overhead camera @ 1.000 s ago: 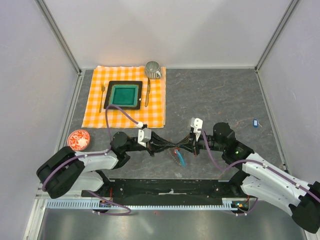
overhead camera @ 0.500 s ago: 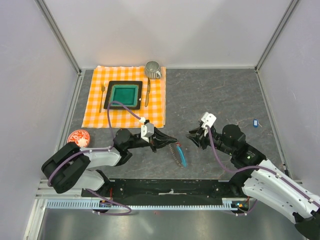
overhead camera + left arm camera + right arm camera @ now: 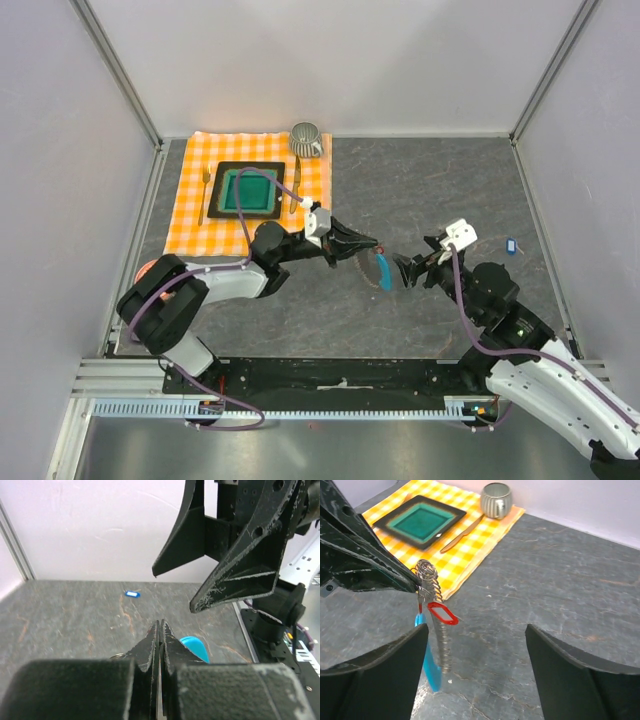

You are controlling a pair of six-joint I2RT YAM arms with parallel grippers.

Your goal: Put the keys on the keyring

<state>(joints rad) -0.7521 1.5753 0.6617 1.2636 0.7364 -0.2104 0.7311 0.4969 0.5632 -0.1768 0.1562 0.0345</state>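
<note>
In the upper left of the top view a checked cloth [image 3: 200, 235] is seen, with a plate [image 3: 247, 190] on it; these are not part of the job. A little right of the cloth, near the middle of the frame, the left jaws are clenched on the top of the keyring [image 3: 443, 647]. The ring is held above the table [image 3: 430, 190] and hangs down loosely, with its light-blue strip [image 3: 384, 271] at the lower end. The red key [image 3: 442, 614] is seen at the coil just below the tip of the left jaws. It seems to be threaded on, but this cannot be told with certainty. Just right of the ring the right jaws are spread wide and nothing is held in them. Far to the right, near the side wall and well apart from both arms, the blue key [image 3: 511, 244] lies flat on the table. The task is therefore judged to be about half done.

Several things could go wrong from here. The ring is floppy and is gripped only at one thin point, so it could be pulled out of the grip or set swinging if it is touched. If the end of the coil is not closed, the red key could slide off. The blue key is tiny and flat, so it could be pushed away by the jaws instead of being lifted.
</note>
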